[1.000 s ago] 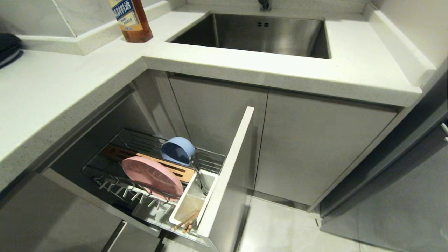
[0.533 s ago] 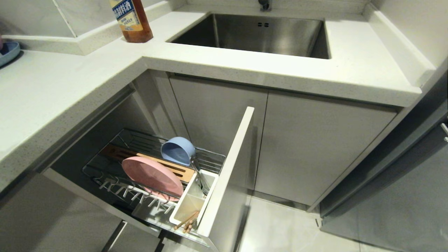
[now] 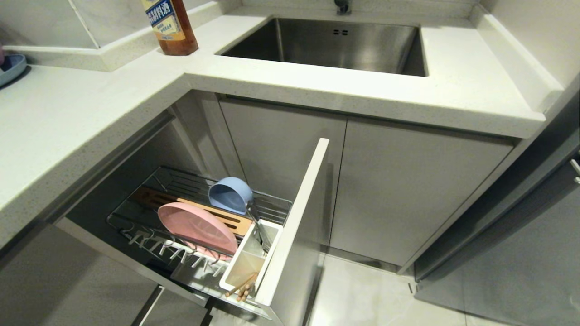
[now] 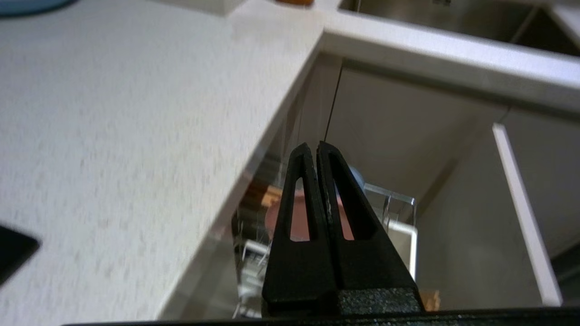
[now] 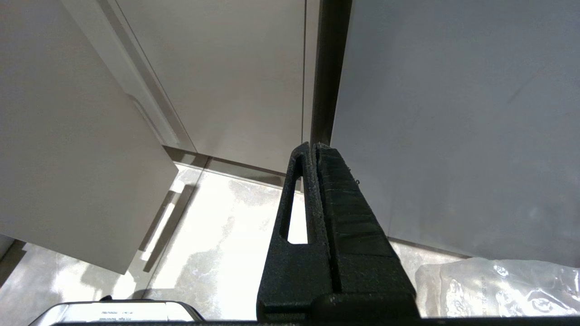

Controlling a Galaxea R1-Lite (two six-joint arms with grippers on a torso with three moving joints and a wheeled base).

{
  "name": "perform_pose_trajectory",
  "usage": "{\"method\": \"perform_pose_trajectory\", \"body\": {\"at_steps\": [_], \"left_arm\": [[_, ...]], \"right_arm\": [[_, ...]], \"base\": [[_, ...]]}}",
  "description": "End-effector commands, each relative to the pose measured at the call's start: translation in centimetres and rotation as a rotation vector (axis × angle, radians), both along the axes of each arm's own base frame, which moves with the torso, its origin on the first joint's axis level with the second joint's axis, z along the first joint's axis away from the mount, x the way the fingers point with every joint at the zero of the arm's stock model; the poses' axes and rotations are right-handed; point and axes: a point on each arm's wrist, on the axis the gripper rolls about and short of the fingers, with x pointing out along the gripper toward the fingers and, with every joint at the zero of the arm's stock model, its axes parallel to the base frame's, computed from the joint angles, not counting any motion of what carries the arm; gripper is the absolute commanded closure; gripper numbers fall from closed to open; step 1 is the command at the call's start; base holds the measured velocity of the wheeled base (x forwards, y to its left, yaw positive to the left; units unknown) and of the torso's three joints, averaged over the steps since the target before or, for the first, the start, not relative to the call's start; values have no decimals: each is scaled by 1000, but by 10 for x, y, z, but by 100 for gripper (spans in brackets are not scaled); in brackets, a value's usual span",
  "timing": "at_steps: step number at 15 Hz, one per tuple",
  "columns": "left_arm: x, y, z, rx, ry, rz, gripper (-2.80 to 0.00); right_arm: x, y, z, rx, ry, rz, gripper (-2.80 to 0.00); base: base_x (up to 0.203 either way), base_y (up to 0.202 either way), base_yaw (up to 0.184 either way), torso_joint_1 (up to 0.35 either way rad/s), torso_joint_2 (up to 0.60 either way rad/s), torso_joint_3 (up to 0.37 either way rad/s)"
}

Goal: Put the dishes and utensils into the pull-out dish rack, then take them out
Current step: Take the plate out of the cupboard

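Pale-pink plate (image 3: 198, 227) propped in chrome rack (image 3: 149, 226), lower left of head frame, beside blue bowl (image 3: 230, 194). In left wrist frame, directly behind clenched, empty left gripper (image 4: 316, 147). Right gripper (image 5: 312, 147) clenched too.

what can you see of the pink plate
The pink plate is wide, flat and round, matte like plastic, with a shallow rim. It stands on edge, tilted, in the rack, in front of the wooden strip and beside the white cup. The blue bowl sits behind it. No gripper touches it.
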Motion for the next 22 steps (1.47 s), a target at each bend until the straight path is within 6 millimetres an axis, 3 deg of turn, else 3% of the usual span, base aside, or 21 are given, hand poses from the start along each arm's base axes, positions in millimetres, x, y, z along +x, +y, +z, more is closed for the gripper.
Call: {"method": "perform_pose_trajectory", "body": {"at_steps": [1, 7, 11, 17, 22], "left_arm": [[-18, 1, -24, 7, -23, 8, 0], [-16, -7, -39, 7, 37, -6, 0], [-29, -9, -61, 14, 84, -25, 0], [-38, -11, -74, 19, 97, -54, 0], [-21, -12, -122, 43, 122, -81, 0]], "right_arm": [[0, 0, 0, 1, 1, 0, 0], [0, 0, 0, 0, 1, 0, 0], [0, 0, 0, 1, 1, 0, 0], [0, 0, 0, 1, 1, 1, 0], [0, 0, 0, 0, 2, 0, 0]], "base": [[0, 0, 0, 0, 0, 0], [0, 0, 0, 0, 0, 0], [0, 0, 0, 0, 0, 0], [0, 0, 0, 0, 0, 0], [0, 0, 0, 0, 0, 0]]}}
